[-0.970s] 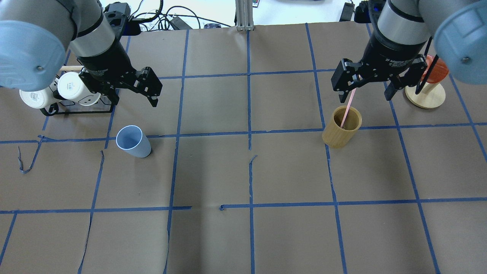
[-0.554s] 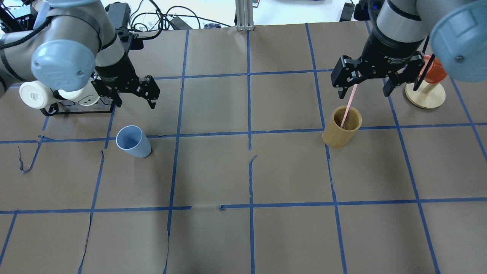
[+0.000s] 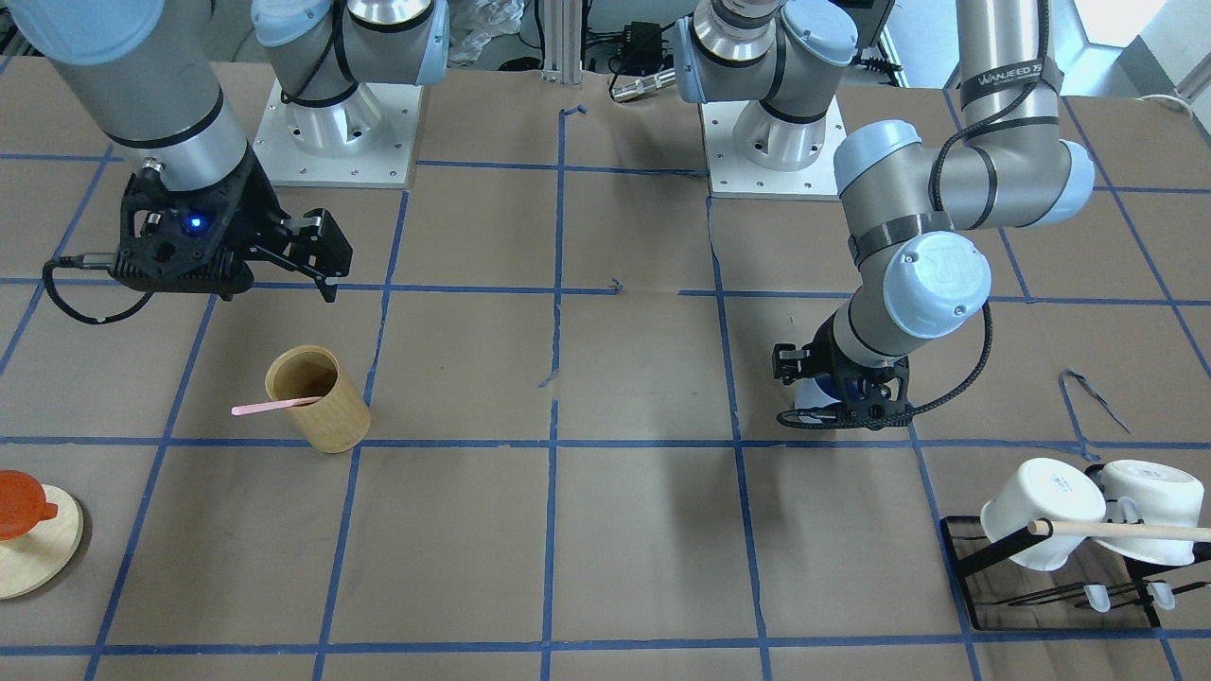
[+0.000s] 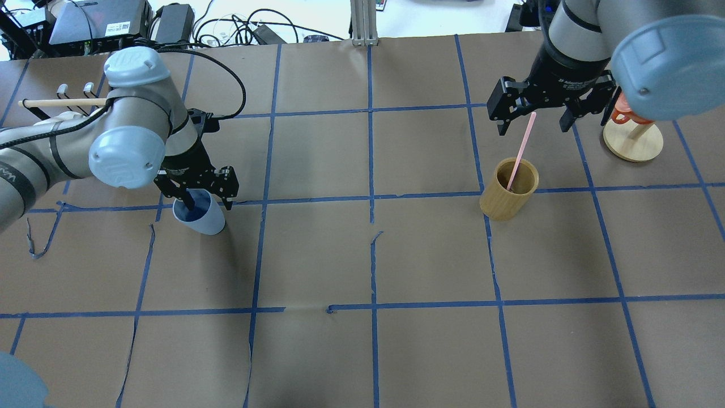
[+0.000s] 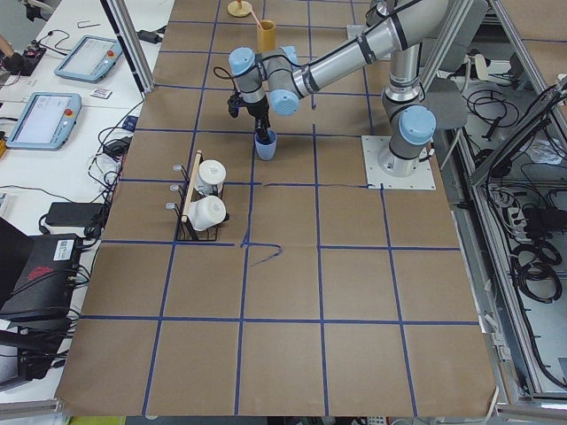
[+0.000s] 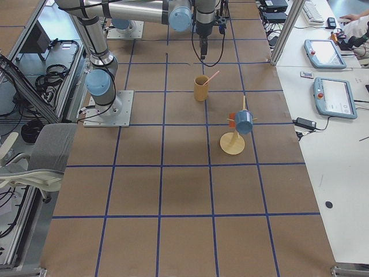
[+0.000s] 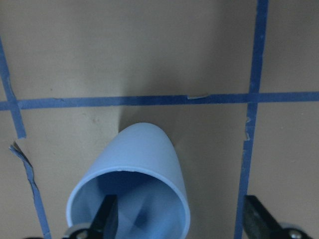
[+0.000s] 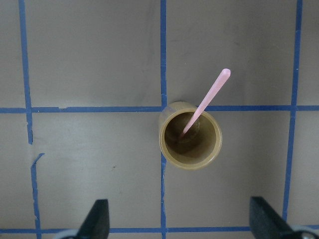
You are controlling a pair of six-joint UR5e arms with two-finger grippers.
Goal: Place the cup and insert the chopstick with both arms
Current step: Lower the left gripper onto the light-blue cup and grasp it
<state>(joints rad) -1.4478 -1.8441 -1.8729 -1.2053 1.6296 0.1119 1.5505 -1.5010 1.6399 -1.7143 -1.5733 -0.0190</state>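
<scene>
**Left gripper straddles the blue cup's wall; a tip-over is the main risk**

The left gripper (image 4: 208, 202) hangs low over the blue cup (image 4: 207, 221), its jaws spread wide. The wrist view shows one finger (image 7: 107, 219) down inside the cup's mouth. The other finger is outside and well apart from the wall. Nothing is pinched yet.

The cup stands upright toward the left end of the bench, roughly midway between the robot's edge and the far edge.

Closing from here would probably clamp only one thin wall. The cup looks light and tapered, so an off-centre squeeze could tilt it, drag it along the paper or let it swing once lifted. A sideways nudge from the inner finger could also topple it.

The right gripper (image 4: 533, 120) hovers, jaws also wide and holding nothing, above the wooden holder (image 4: 503, 205) toward the right end of the bench. The pink chopstick (image 4: 521, 150) leans in the holder, with its free end reaching up towards the gap between the fingers. A sideways move of that arm might clip the stick, flick it out or knock the holder over.

Further out, a mug rack (image 3: 1041, 567) sits near the far left corner. A wooden stand (image 4: 633, 144) sits near the far right corner, close to the right arm's path.
</scene>
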